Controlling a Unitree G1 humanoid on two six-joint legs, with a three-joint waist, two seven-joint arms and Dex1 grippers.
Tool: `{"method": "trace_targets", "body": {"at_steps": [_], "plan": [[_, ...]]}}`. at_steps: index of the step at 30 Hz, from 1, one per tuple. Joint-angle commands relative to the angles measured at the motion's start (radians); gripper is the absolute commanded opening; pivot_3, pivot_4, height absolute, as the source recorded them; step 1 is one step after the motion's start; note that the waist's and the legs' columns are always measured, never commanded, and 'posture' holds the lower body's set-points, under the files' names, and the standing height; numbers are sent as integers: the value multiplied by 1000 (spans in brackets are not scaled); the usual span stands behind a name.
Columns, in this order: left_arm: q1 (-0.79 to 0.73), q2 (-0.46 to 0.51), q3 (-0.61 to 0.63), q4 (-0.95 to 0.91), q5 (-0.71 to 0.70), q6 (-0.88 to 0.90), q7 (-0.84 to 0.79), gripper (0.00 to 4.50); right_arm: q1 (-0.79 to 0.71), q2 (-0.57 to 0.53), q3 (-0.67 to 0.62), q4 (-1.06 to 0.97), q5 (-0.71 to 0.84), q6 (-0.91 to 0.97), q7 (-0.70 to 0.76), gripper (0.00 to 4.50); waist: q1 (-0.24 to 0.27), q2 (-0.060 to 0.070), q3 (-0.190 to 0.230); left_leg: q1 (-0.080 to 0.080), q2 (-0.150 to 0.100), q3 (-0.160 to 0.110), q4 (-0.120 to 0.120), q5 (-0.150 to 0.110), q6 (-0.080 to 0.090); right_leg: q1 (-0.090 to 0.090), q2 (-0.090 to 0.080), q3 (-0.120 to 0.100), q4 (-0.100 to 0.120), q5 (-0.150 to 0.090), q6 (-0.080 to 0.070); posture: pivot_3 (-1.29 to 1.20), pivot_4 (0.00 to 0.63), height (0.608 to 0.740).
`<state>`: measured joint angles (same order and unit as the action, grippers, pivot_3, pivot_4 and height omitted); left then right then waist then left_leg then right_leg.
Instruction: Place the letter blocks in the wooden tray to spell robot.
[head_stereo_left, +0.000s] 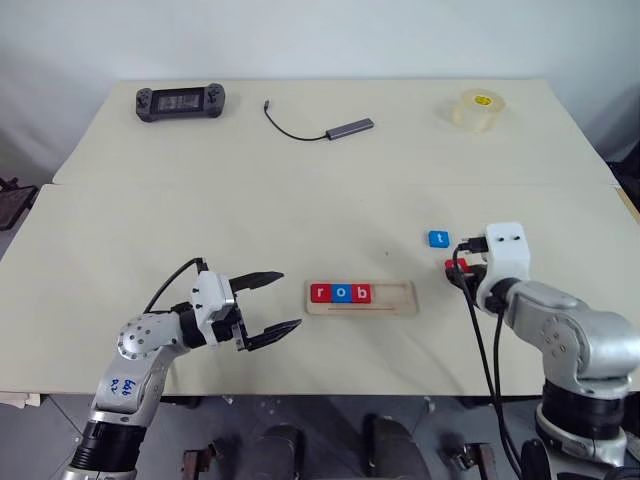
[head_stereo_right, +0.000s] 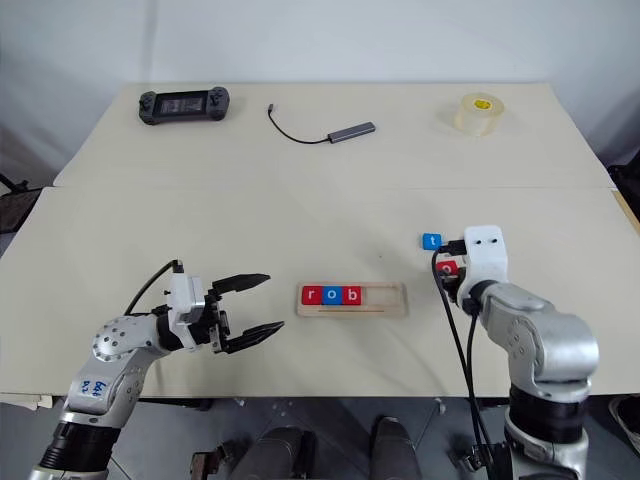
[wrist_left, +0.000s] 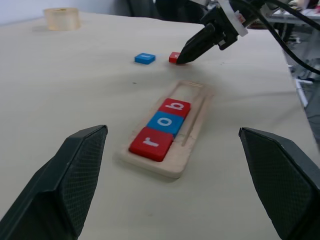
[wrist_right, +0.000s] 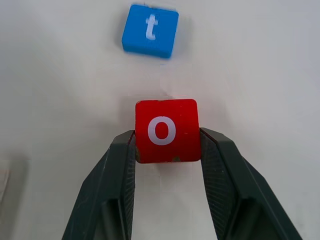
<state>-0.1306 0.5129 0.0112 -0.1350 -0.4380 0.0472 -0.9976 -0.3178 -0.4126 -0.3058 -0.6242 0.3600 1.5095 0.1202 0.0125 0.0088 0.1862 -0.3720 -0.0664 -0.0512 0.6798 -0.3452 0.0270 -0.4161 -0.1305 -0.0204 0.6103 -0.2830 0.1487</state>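
- Right gripper (wrist_right: 167, 145): fingers clamped on the red "o" block (wrist_right: 167, 130), apparently resting on the desk (head_stereo_left: 300, 190).
- Blue "t" block (wrist_right: 150, 30) just beyond it.
- Wooden tray (head_stereo_left: 395, 298) near the desk's front edge holds r, o, b.
- Left gripper (head_stereo_left: 268, 305): fingers apart, empty.

Five letter blocks are counted: three sit in the one wooden tray (head_stereo_left: 390, 300), a red r (head_stereo_left: 320, 293), a blue o (head_stereo_left: 341, 293) and a red b (head_stereo_left: 362, 293). Two lie outside it, a blue t (wrist_right: 150, 30) and a red o (wrist_right: 167, 131). Elsewhere on the table are one game controller (head_stereo_left: 180, 101), one grey hub with cable (head_stereo_left: 349, 128) and what looks like one tape roll (head_stereo_left: 475, 110).
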Motion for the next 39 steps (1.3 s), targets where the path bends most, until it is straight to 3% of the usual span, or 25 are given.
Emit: {"method": "trace_targets", "body": {"at_steps": [1, 6, 11, 13, 16, 19, 23, 29, 36, 39], "plan": [[-25, 1, 1, 24, -21, 1, -33, 4500, 70, 53, -61, -170, 6, 103, -8, 1442, 1, 0, 0, 0, 0, 0, 0, 0, 0, 0, 0, 0, 0, 0, 0, 0, 150, 740], [-43, -3, -3, 42, -19, 3, -53, 4500, 119, 87, -41, -220, -12, 105, -13, 1442, -10, 0, 0, 1, -1, 1, 0, 0, 0, 0, 0, 2, 0, 0, 0, 0, 150, 740], [-44, -9, -2, 39, -17, 2, -51, 4500, 125, 35, -40, -204, -1, 51, 44, 3068, -13, 0, 0, 1, -1, 1, 0, 0, 0, 0, 0, 1, 0, 0, 0, 0, 150, 740], [-36, -9, 2, 33, -16, -1, -45, 4500, 125, -72, -59, -192, 56, -6, 163, 3639, -13, 0, 0, 1, -1, 1, 0, 0, 0, 0, 0, 2, 0, 0, 0, 0, 150, 740], [-24, -7, 10, 27, -14, -9, -40, 4500, 177, -279, -62, -150, 112, -152, 368, 3639, -12, 0, 0, 1, -2, 2, 0, 0, 2, 0, -1, 2, -1, 0, 0, 0, 150, 740], [-15, -2, 20, 24, -12, -16, -37, 4500, 286, -521, -19, -43, 38, -498, 610, 3639, -6, -1, 0, 1, -1, 1, -1, 0, 2, 2, 0, 0, -4, 0, 0, 0, 150, 740], [-6, 5, 36, 13, -10, -22, -32, 4500, 270, -677, 63, 229, -26, -952, 912, 3639, -12, -2, 1, 2, 0, 3, 1, -1, 3, 4, 0, 1, -6, 1, 3, 0, 150, 740], [26, 22, 50, -32, -13, -27, -37, 4500, 46, -679, 271, 623, -91, -1270, 1193, 3639, -16, -3, 1, 4, 2, 5, 1, -1, 2, 4, 1, 2, -9, 2, 3, 0, 150, 740], [48, 23, 46, -64, -7, -36, -24, 4500, -139, -591, 397, 923, -183, -1433, 1275, 3639, -10, -2, 1, 2, 1, 4, 2, -1, 2, 3, -1, 1, -9, 2, 3, 0, 150, 740], [61, 29, 61, -77, -4, -35, -2, 4500, -180, -554, 435, 973, -213, -1459, 1291, 3005, -12, -2, 1, 2, 1, 4, 2, -1, 1, 3, -1, 1, -9, 2, 3, 0, 150, 740]]}}
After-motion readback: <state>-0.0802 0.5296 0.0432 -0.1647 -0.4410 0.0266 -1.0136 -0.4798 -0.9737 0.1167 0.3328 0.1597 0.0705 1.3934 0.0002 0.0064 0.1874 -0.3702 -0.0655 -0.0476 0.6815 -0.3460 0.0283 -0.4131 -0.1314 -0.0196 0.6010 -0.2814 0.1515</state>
